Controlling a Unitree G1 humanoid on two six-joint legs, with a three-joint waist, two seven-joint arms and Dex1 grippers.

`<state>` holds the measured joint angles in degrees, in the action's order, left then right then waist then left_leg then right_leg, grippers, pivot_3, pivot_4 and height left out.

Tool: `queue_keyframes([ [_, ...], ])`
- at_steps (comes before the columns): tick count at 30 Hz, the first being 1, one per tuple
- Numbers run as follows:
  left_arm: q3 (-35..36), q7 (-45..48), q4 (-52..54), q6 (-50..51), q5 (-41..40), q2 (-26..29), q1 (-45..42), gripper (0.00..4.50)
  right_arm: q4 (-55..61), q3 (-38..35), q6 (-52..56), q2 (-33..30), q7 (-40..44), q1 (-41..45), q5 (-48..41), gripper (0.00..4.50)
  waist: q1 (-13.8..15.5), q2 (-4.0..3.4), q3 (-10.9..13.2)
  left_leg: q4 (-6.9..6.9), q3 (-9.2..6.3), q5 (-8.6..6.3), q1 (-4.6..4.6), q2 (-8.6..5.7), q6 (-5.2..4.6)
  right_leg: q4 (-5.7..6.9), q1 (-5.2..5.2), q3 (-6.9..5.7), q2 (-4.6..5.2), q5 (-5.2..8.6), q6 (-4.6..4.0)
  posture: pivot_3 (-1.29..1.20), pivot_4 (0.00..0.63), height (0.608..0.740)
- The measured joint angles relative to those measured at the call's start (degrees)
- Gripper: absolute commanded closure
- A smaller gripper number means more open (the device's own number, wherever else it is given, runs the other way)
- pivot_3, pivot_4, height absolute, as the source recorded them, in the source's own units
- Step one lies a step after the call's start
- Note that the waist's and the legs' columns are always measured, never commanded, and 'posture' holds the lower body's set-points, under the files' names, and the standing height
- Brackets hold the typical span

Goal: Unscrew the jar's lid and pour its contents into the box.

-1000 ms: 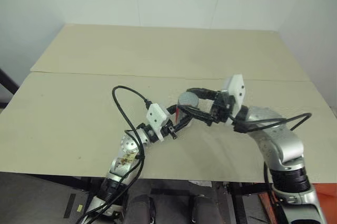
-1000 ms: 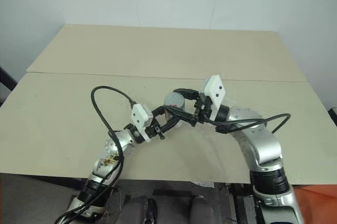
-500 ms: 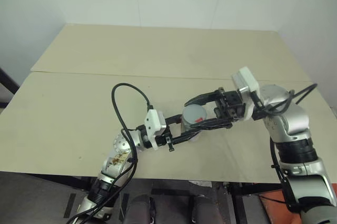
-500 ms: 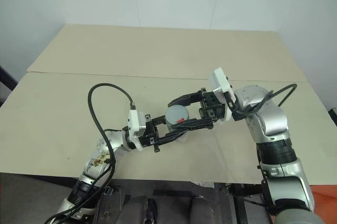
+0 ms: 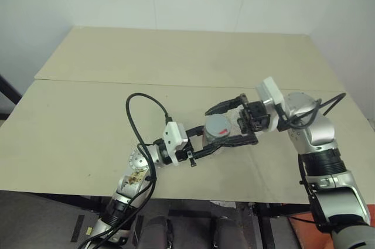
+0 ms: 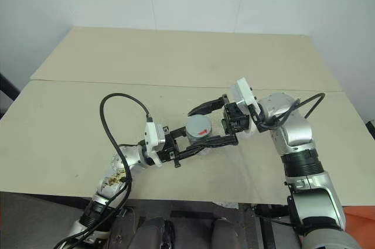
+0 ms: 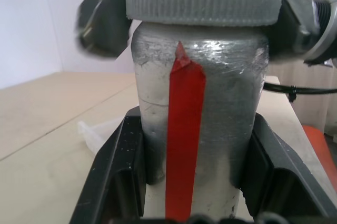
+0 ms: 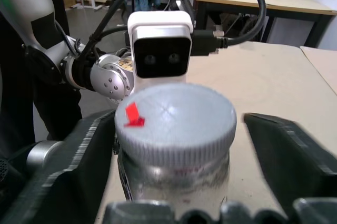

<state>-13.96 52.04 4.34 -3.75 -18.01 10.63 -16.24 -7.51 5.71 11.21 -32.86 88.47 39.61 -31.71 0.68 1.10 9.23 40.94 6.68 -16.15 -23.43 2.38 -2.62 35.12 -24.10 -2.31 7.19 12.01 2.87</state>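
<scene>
Right gripper (image 5: 225,123): jaws spread wide, one black finger on either side of the lid (image 8: 175,119), touching neither; gripping nothing. Judged purpose: released between twists, so the wrist can be reset for another turn of the cap.

Left gripper (image 7: 184,187): clamped on the jar (image 7: 197,129), a finger against each side of its lower body. Judged purpose: holds the body still against the turning force and keeps it upright so nothing spills.

Jar: silver-grey cylinder with red vertical stripe, held clear above the table (image 5: 88,114) near its front edge, between the two arms. Lid: ribbed grey cap with small red mark on top, seated on the jar; not yet off.

Box: a clear plastic edge, possibly the box, shows behind the jar in the left wrist view; too little to be sure.

Right arm: forearm raised, wrist bent sharply inward, gripper level and pointing toward the robot's left. Left arm: reaching forward and inward from below, gripper angled toward the right, cable looping above the forearm.
</scene>
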Motion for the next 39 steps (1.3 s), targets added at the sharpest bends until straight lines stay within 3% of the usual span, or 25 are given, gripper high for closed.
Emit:
queue_keyframes([
  [5, 0.58, -2.97, -1.09, -1.08, 1.91, -0.13, 0.10, 2.57, 3.79, -5.19, -1.68, -1.08, -3.57, -3.56, -1.27, 0.02, 0.18, 0.00, 0.00, 0.01, -0.01, 0.00, -0.02, -0.01, 0.00, -0.01, -0.01, 0.00, 0.01, 0.00, 0.00, 0.00, 0.150, 0.740],
  [9, 1.98, -7.06, -2.59, -1.47, 3.73, -0.78, 0.28, 2.57, 12.85, -10.36, -1.47, -4.14, -12.52, -8.44, 0.16, 0.02, 0.11, 0.00, 0.00, 0.00, -0.02, -0.01, -0.01, 0.00, -0.01, 0.00, 0.00, -0.01, 0.03, 0.00, 0.00, 0.00, 0.150, 0.740],
  [13, 2.42, -12.06, -4.09, -3.09, 7.63, -2.14, 0.22, 2.57, 22.30, -13.85, 2.18, -2.53, -23.50, -16.40, -1.16, 0.02, 0.10, 0.00, 0.00, -0.01, -0.03, 0.00, 0.02, 0.00, 0.00, 0.00, 0.03, -0.01, 0.03, 0.00, 0.00, 0.00, 0.150, 0.740],
  [20, 2.73, -21.27, -8.59, -6.12, 13.76, -5.86, -3.23, 2.57, 31.53, -7.28, 7.98, 7.77, -46.62, -20.57, 7.50, 0.02, -0.07, -0.01, -0.01, -0.04, -0.02, 0.02, -0.02, -0.02, 0.03, 0.03, -0.06, 0.00, 0.02, 0.00, 0.00, 0.00, 0.150, 0.740],
  [27, 2.53, -23.92, -10.06, -6.95, 15.71, -6.61, -3.66, 2.57, 33.60, -1.93, 10.91, 15.86, -60.48, -20.66, 14.17, 0.02, 0.06, -0.01, -0.01, 0.00, -0.02, 0.02, -0.08, -0.05, 0.02, 0.01, -0.04, -0.03, 0.02, 0.00, 0.00, 0.00, 0.150, 0.740],
  [39, 1.88, -24.62, -10.06, -7.00, 15.69, -7.38, -3.38, 2.57, 34.30, -0.46, 11.86, 15.39, -61.53, -20.00, 14.78, 0.02, -0.08, -0.01, -0.01, -0.02, -0.03, -0.02, -0.07, -0.05, -0.04, -0.01, -0.05, -0.03, 0.02, 0.00, 0.00, 0.00, 0.150, 0.740],
])
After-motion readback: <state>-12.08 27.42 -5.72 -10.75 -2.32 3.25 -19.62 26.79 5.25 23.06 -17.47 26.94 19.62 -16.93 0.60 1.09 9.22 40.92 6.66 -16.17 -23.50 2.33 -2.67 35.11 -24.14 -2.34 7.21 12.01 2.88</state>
